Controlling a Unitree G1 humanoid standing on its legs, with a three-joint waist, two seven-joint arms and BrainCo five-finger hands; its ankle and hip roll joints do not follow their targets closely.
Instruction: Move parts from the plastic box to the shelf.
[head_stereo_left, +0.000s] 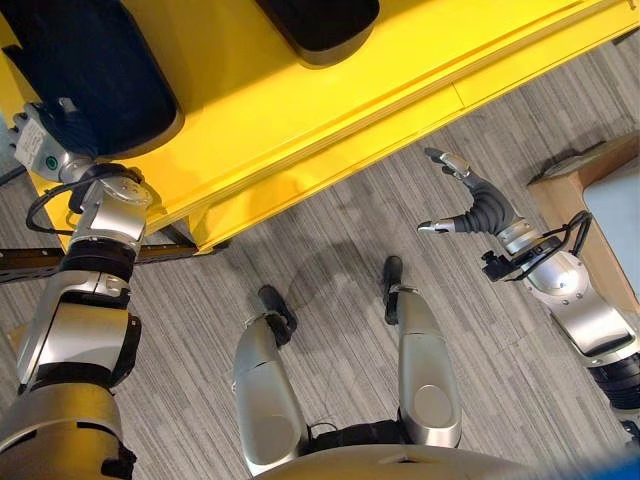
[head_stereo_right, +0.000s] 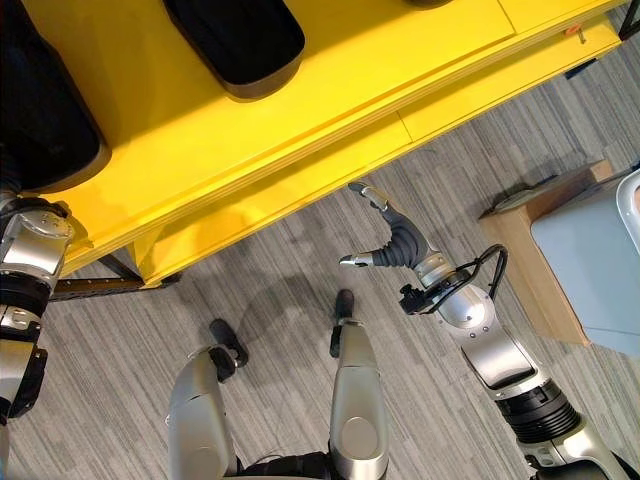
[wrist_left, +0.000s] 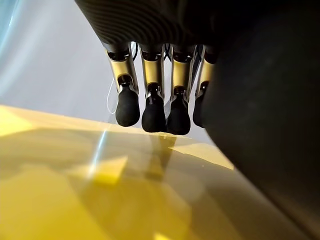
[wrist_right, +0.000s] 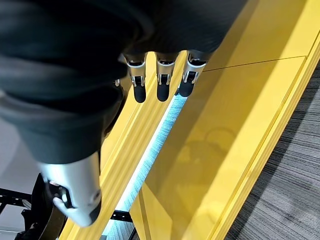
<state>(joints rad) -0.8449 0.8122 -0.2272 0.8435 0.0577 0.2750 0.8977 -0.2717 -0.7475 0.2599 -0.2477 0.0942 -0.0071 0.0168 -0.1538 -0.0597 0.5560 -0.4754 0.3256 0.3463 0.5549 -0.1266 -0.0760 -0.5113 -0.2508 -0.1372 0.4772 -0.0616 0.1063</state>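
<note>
Parts: we count three black moulded parts on the yellow shelf (head_stereo_left: 330, 110). One large part (head_stereo_left: 95, 70) lies at the shelf's left end; a second part (head_stereo_left: 320, 25) lies further along, near the far edge, well apart from the first.

Left hand (wrist_left: 150, 95): we see it at the large part on the shelf, its wrist just beside that part. In its wrist view the fingers (wrist_left: 128, 105) hang straight down in a row over the yellow surface, beside a dark mass; we cannot tell whether they grip anything.

Right hand (head_stereo_left: 475, 205): held over the grey carpet (head_stereo_left: 340, 250), clear of the shelf edge, fingers spread and relaxed, thumb apart, holding nothing.

Box (head_stereo_right: 590, 270): pale, at the right, resting on a wooden stand (head_stereo_right: 530, 270).
</note>
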